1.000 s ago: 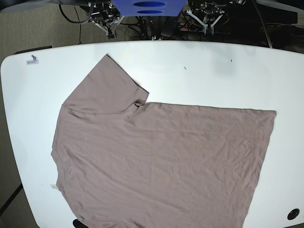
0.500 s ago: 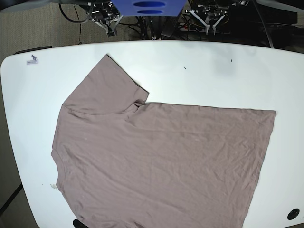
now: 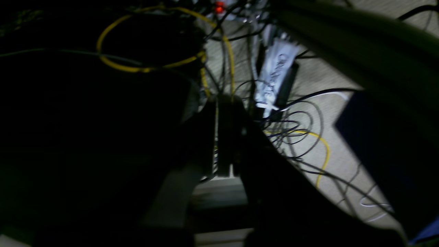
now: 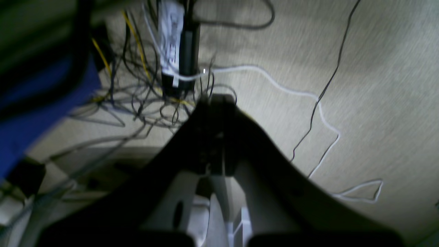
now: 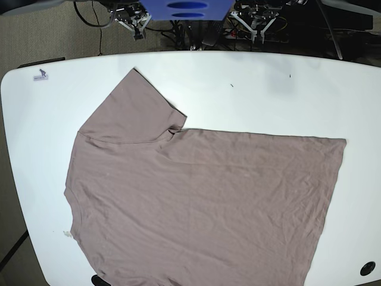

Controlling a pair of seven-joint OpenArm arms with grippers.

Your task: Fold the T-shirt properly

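While spread flat, T-shirt lengthwise left-right, sleeve up-left

T-shirt lies flat on table, covering the middle and near part, running off the near edge. One sleeve points toward the far left corner. Sticker sits at far left corner, well apart from shirt. Both grippers hang beyond the far edge, over floor cables.

One T-shirt, one table, two grippers.
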